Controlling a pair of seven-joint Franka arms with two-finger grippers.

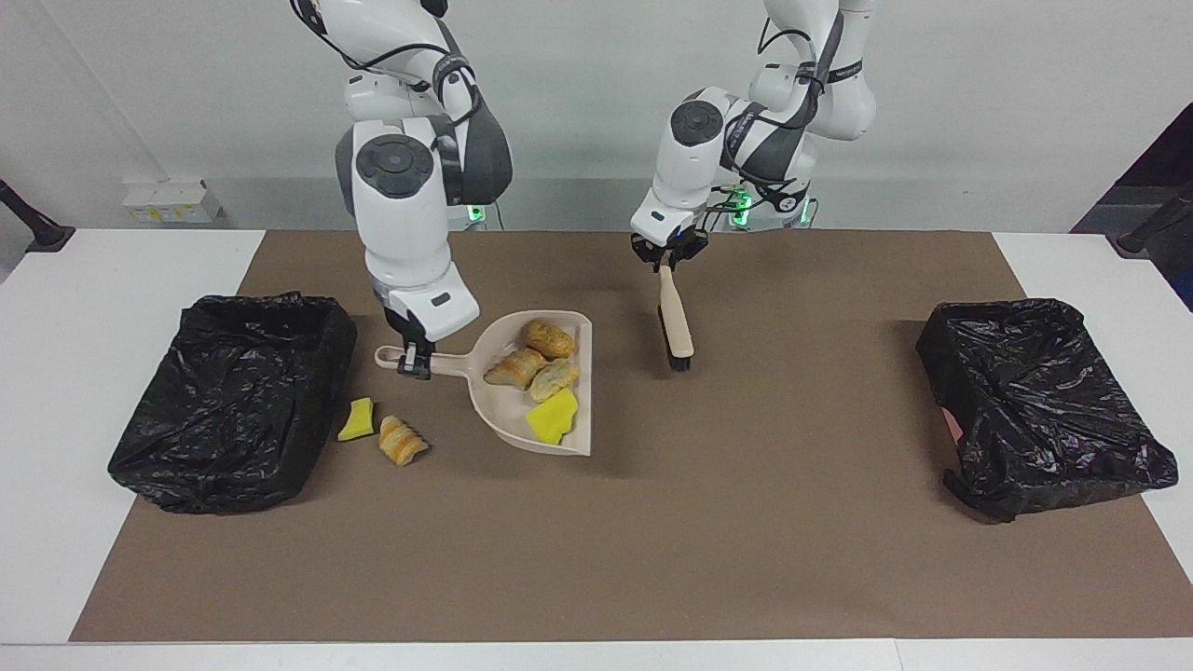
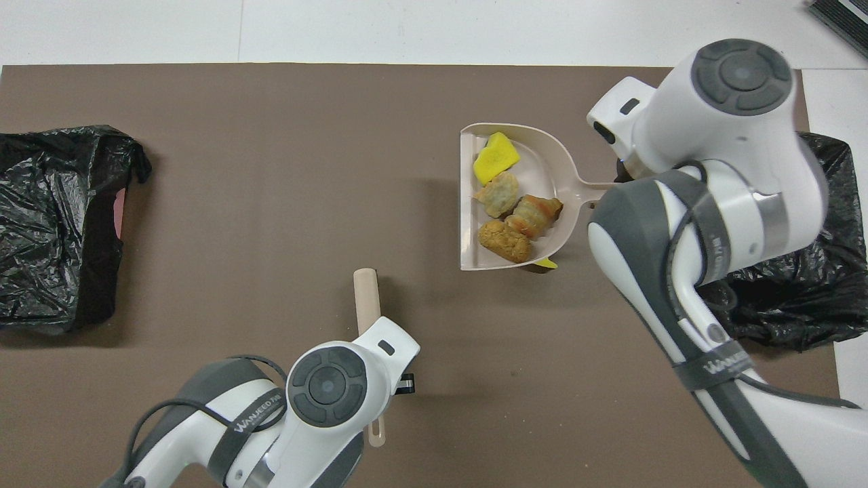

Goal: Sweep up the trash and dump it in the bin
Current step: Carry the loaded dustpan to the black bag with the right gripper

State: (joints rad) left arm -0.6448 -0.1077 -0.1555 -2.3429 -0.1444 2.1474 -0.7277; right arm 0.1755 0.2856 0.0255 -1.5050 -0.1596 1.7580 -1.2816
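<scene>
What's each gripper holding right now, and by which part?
Right gripper grips the dustpan by its handle. Left gripper grips the brush by its handle end.

A plain pale wall (image 1: pixel 979 102) is running along the far edge of a white table (image 1: pixel 112 280). A large brown mat (image 1: pixel 652 550) is covering most of the tabletop, leaving white margins showing at both ends and along the near edge. A small white box with yellow markings (image 1: pixel 166 200) is sitting at the foot of the wall toward the far left. Dark fixtures (image 1: pixel 1156 219) are intruding at both upper table corners. Even, diffuse light is casting soft shadows on the mat.
</scene>
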